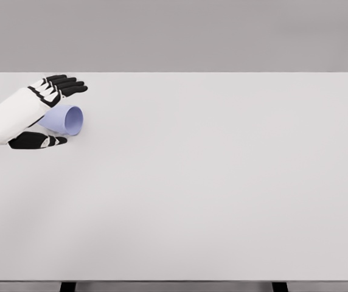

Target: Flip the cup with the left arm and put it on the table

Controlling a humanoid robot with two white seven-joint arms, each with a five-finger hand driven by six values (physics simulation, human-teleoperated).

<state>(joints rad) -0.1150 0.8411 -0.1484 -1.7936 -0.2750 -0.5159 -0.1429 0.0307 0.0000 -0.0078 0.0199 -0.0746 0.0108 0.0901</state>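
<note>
You have one pale lilac plastic cup [66,120] lying on its side at the far left of the white rectangular table [210,182], its mouth facing right. Your one visible hand, the left hand [43,112], brackets it with fingers [64,85] spread wide above and thumb [40,141] below, not closed around it

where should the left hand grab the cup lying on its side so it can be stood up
Grip the cup around its side wall, near the middle, coming from the left. It lies tipped over with its open mouth facing right, so the rounded wall sits between the left hand's fingers above and thumb below.
</note>
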